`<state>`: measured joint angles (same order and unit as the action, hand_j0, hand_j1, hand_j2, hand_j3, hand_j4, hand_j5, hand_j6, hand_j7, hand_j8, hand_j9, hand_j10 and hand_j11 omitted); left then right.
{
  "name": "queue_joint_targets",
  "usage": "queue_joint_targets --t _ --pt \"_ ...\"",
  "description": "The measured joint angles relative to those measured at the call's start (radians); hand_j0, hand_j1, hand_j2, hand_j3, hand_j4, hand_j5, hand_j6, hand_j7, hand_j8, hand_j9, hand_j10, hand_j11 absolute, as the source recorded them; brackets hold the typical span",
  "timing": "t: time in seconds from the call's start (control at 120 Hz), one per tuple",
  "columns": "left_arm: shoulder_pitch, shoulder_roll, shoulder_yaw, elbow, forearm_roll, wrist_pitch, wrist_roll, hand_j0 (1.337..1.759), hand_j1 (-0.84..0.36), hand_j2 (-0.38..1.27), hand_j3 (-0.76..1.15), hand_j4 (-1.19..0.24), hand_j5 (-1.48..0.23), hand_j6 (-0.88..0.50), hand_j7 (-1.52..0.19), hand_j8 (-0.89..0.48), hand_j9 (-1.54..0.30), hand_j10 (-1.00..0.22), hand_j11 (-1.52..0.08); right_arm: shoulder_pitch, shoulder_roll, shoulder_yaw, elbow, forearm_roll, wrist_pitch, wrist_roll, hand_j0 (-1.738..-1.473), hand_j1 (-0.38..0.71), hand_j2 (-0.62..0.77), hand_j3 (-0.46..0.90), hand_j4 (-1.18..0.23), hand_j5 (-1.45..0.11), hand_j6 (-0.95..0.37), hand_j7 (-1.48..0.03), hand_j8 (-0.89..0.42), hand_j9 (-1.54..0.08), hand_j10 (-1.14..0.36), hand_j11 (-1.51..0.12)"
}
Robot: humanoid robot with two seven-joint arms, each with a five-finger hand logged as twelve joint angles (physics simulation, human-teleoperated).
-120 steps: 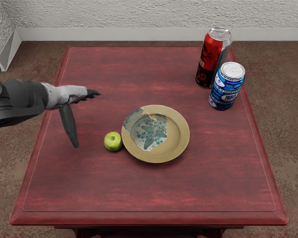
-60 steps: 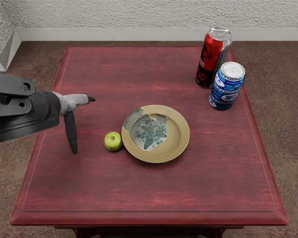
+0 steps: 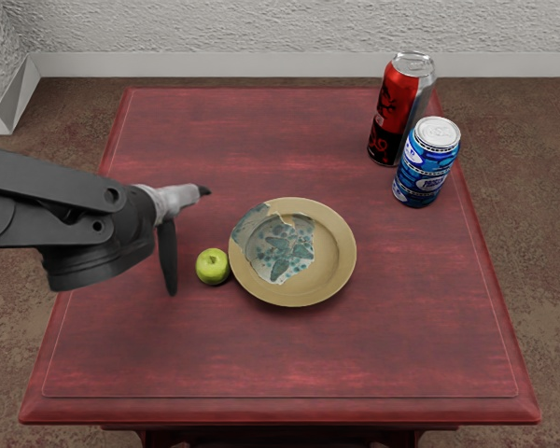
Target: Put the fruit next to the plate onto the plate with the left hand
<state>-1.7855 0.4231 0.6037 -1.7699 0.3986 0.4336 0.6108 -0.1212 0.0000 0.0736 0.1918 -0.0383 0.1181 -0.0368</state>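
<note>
A small green apple (image 3: 213,266) rests on the red table, touching the left rim of the tan plate (image 3: 331,275) with a blue-green centre. My left hand (image 3: 175,229) comes in from the left edge and hovers just left of the apple, apart from it. Its fingers are spread: one dark finger (image 3: 168,261) points down toward the table, another points right. It holds nothing. The right arm does not show.
A red can (image 3: 399,107) and a blue can (image 3: 427,161) stand upright at the table's back right. The left table edge (image 3: 75,261) runs under my forearm.
My left arm has pushed further in from the left, and the hand has moved right, closer to the apple. The apple and plate have not moved.
</note>
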Motion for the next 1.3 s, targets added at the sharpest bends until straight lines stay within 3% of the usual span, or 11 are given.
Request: queue_joint_targets --t 0.375,0.475,0.675,0.808,1.3 --pt "0.055 -0.069 -0.003 0.014 -0.084 0.121 0.000 1.658 0.33 0.00 0.00 -0.02 -0.02 -0.02 -0.02 -0.02 -0.02 -0.02 -0.02 0.000 0.000 0.000 0.000 0.000 0.000 0.000 -1.658 -0.33 0.00 0.00 -0.02 -0.02 -0.02 -0.02 -0.02 -0.02 -0.02 -0.02" --pt "0.055 -0.129 0.002 0.020 -0.103 0.156 0.000 1.658 0.33 0.00 0.00 -0.02 -0.02 -0.02 -0.02 -0.02 -0.02 -0.02 -0.02 0.000 0.000 0.000 0.000 0.000 0.000 0.000 -1.658 -0.33 0.00 0.00 -0.02 -0.02 -0.02 -0.02 -0.02 -0.02 -0.02 -0.02" --pt "0.045 -0.140 0.024 0.028 -0.134 0.174 0.000 1.658 0.32 0.01 0.00 -0.03 -0.03 -0.03 -0.03 -0.03 -0.03 -0.03 -0.03 0.000 0.000 0.000 0.000 0.000 0.000 0.000 -1.658 -0.33 0.00 0.00 -0.02 -0.02 -0.02 -0.02 -0.02 -0.02 -0.02 -0.02" --pt "0.046 -0.184 0.039 0.040 -0.152 0.176 0.000 1.658 0.29 0.01 0.00 -0.05 -0.06 -0.05 -0.06 -0.05 -0.06 -0.05 -0.06 0.000 0.000 0.000 0.000 0.000 0.000 0.000 -1.658 -0.33 0.00 0.00 -0.02 -0.02 -0.02 -0.02 -0.02 -0.02 -0.02 -0.02" --pt "0.041 -0.181 0.045 0.044 -0.172 0.177 0.000 1.658 0.11 0.04 0.00 -0.20 -0.26 -0.20 -0.26 -0.20 -0.26 -0.20 -0.26 0.000 0.000 0.000 0.000 0.000 0.000 0.000 -1.658 -0.33 0.00 0.00 -0.02 -0.02 -0.02 -0.02 -0.02 -0.02 -0.02 -0.02"
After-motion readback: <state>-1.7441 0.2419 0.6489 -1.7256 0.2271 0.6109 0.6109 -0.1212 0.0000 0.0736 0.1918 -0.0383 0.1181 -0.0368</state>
